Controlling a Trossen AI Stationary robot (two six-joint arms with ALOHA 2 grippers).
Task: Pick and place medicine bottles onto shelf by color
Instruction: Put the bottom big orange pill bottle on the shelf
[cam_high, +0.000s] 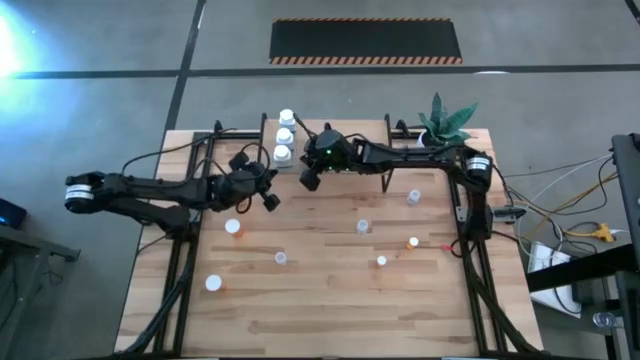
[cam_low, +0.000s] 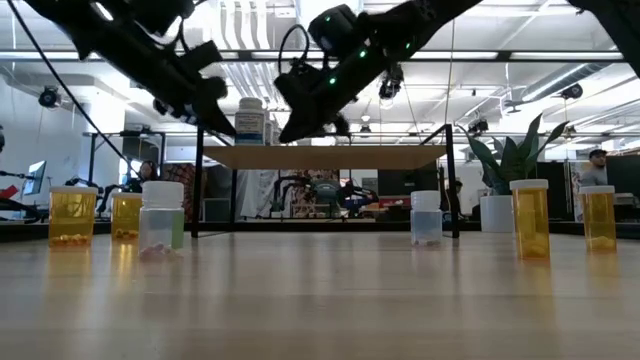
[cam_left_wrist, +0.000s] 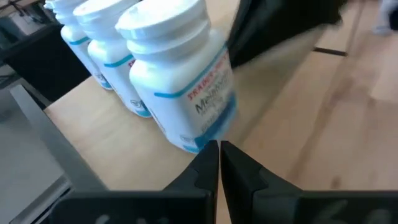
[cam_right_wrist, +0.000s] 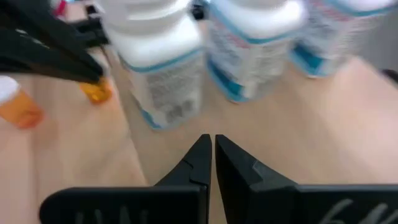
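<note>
Across the worktop's near and middle stretch stand scattered orange bottles (cam_high: 232, 226) and small pale bottles (cam_high: 363, 227). Farther back, the left gripper (cam_high: 270, 197) and right gripper (cam_high: 309, 180), each with fingers together and empty, hover near the shelf (cam_high: 275, 165) at the far edge, where 3 white bottles (cam_high: 284, 136) stand in a row.

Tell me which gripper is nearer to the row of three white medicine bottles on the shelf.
Right. The right gripper sits just beside the row of three white medicine bottles; the left gripper is farther out over the table.
</note>
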